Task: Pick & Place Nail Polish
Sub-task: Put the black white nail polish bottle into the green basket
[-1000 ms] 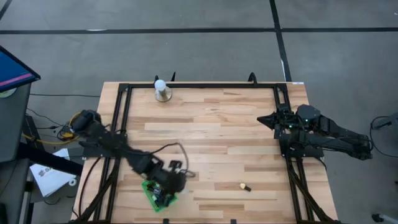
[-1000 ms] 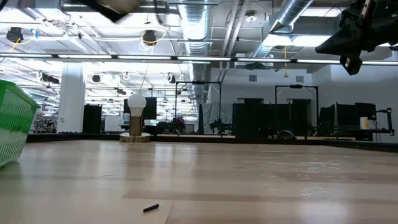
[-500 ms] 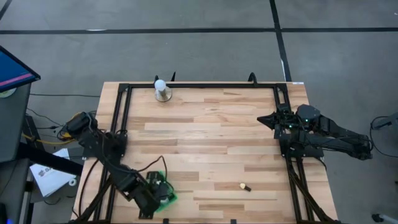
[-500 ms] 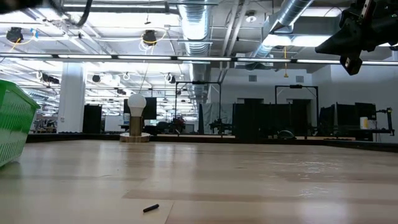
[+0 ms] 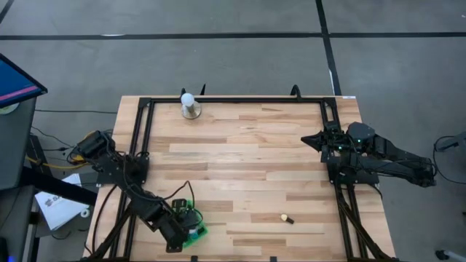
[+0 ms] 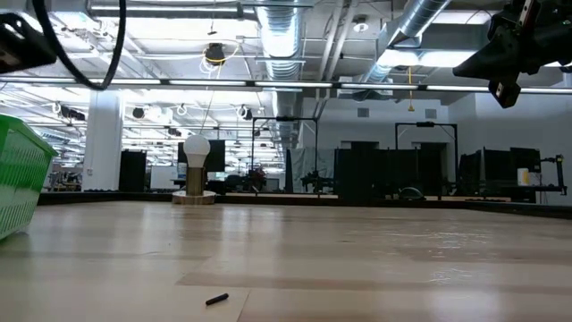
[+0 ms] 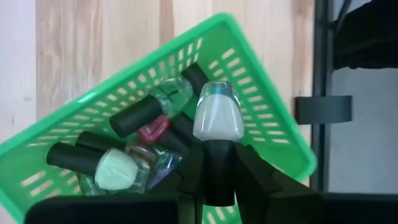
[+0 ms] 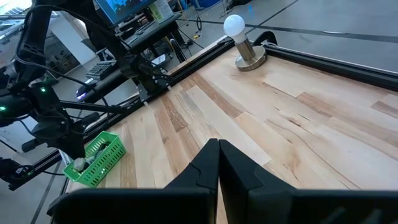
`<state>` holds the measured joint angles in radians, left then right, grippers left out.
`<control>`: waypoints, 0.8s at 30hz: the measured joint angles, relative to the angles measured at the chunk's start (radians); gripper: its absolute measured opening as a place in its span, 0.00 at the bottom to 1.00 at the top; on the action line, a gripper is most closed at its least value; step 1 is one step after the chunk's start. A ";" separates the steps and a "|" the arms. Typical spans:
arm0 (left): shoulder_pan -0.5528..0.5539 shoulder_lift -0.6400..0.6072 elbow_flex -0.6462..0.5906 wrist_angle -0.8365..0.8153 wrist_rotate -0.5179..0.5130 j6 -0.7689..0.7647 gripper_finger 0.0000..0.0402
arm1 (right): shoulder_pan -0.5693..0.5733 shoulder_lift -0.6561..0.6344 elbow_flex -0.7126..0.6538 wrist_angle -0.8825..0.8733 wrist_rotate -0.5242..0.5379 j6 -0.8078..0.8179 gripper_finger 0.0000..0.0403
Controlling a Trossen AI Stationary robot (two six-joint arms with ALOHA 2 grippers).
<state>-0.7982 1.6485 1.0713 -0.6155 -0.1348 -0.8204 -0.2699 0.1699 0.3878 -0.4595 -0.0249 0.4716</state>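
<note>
- Nail polish, small pale grey-white glass bottle with black cap [image 7: 218,118]: pinched at the cap by left gripper [image 7: 217,177], directly above green plastic mesh basket [image 7: 273,124], near-left.
- Right gripper [image 8: 217,163]: pressed together, idle far right.

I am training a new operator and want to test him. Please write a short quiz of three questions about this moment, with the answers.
1. True or false: the left gripper holds a pale nail polish bottle by its dark cap.
2. What lies below that bottle? A) the green basket B) the white ball-topped stand C) bare table
3. Fill in: one bottle lies alone on the ____.

Key:
1. True; it is held above the other bottles.
2. A.
3. Table, toward the right arm's side, whose gripper waits shut.
</note>
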 joint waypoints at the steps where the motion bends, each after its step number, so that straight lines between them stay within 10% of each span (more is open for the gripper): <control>1: 0.005 0.000 -0.008 0.006 0.001 0.000 0.12 | 0.000 0.000 0.000 0.000 0.000 0.000 0.00; 24: 0.025 0.005 -0.034 0.029 0.033 0.082 0.12 | 0.000 0.000 0.000 0.000 0.000 0.000 0.00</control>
<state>-0.7734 1.6531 1.0377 -0.5870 -0.1021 -0.7380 -0.2703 0.1699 0.3878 -0.4595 -0.0246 0.4717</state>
